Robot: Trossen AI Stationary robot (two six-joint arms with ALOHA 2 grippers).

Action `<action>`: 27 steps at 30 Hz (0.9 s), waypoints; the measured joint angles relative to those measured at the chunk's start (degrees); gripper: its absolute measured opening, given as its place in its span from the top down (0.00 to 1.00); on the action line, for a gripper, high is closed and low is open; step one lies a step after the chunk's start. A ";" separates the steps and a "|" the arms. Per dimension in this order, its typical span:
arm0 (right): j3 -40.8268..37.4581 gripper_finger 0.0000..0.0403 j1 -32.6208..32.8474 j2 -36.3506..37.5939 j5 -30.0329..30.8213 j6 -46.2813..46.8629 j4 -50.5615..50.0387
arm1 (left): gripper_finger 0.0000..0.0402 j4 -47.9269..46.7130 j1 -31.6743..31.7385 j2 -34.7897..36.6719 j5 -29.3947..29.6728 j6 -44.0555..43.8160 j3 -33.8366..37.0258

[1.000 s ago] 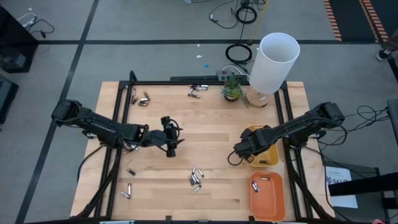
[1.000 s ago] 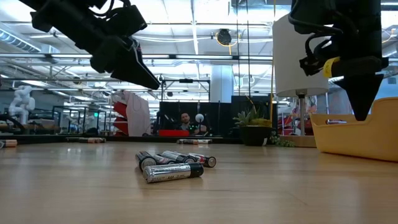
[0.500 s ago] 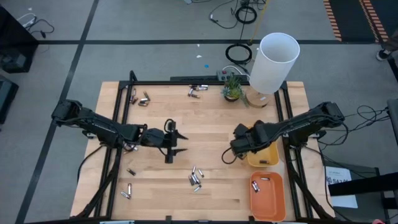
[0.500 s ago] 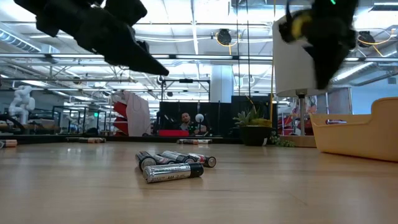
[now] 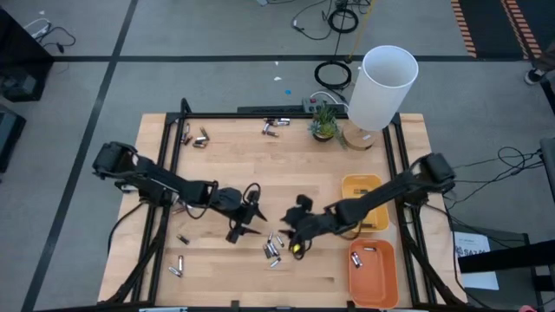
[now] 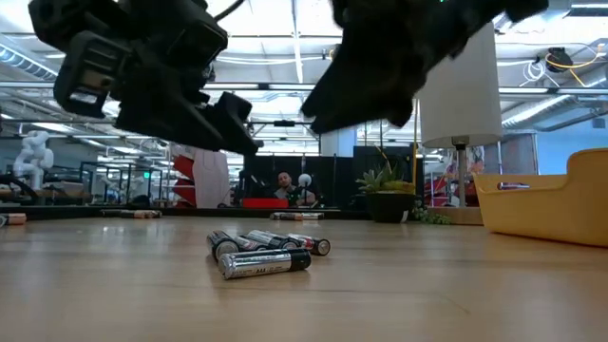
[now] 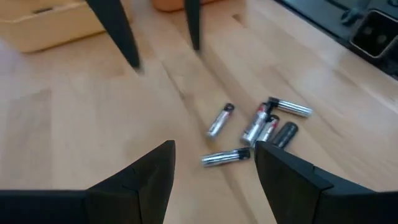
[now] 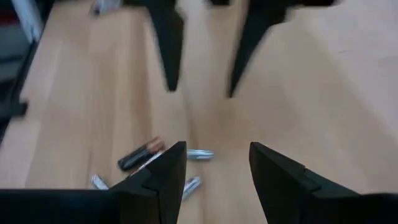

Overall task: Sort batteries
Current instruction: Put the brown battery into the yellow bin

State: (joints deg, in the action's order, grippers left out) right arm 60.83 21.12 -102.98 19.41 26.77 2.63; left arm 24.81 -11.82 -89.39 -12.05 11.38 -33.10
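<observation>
Both grippers hang over the middle of the table, tips facing each other across a small cluster of batteries.

Left gripper: fingers spread apart, nothing between them. In the left wrist view the cluster lies just ahead of the tips, slightly toward one finger, on bare wood. Six cells can be counted there, one dark-bodied, the rest silvery.

Right gripper: fingers also parted and empty. In its wrist view the cluster sits just beyond and partly behind one finger, which hides part of it. The left arm's two fingers show farther off, blurred.

Clearance: in the low view both grippers stand above the cluster with open air beneath them, and the wood in front of the batteries is bare. The two sets of tips are near each other, with only the cluster's width of board between them.

Other batteries: a few lie behind the left fingers near the table's near edge, and more at the far edge, well apart from either gripper. The yellow tray and orange tray sit behind the right fingers at the table's side; the arm crosses the yellow tray, and the orange tray holds a couple of batteries.

In the low view both grippers are cut off at the top and dark.
</observation>
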 joint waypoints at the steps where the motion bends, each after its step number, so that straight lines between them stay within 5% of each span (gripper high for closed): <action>1: 0.88 0.59 0.04 -1.69 -0.34 -0.69 0.15 | 0.43 1.41 -0.29 -0.84 -0.06 -0.14 0.00; 7: 3.38 0.59 0.33 -5.57 -1.35 -2.52 -1.50 | 0.43 2.34 -4.93 -3.32 0.33 -1.88 -0.07; 14: 3.40 0.59 1.10 -4.17 -1.11 -2.44 -2.91 | 0.43 -3.05 -11.51 -3.28 9.47 -20.63 -3.62; 20: 3.42 0.59 3.44 -4.10 4.71 -3.52 -4.26 | 0.43 -9.77 -17.07 -3.25 18.65 -9.31 -6.46; 27: 3.42 0.59 6.86 -4.09 10.85 -3.59 -4.88 | 0.43 -8.30 -14.18 -4.89 10.84 -7.50 -6.62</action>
State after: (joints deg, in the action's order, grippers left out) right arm 64.25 27.99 -107.07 30.26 23.18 -2.25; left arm 16.51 -26.00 -94.28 -1.21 3.88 -39.73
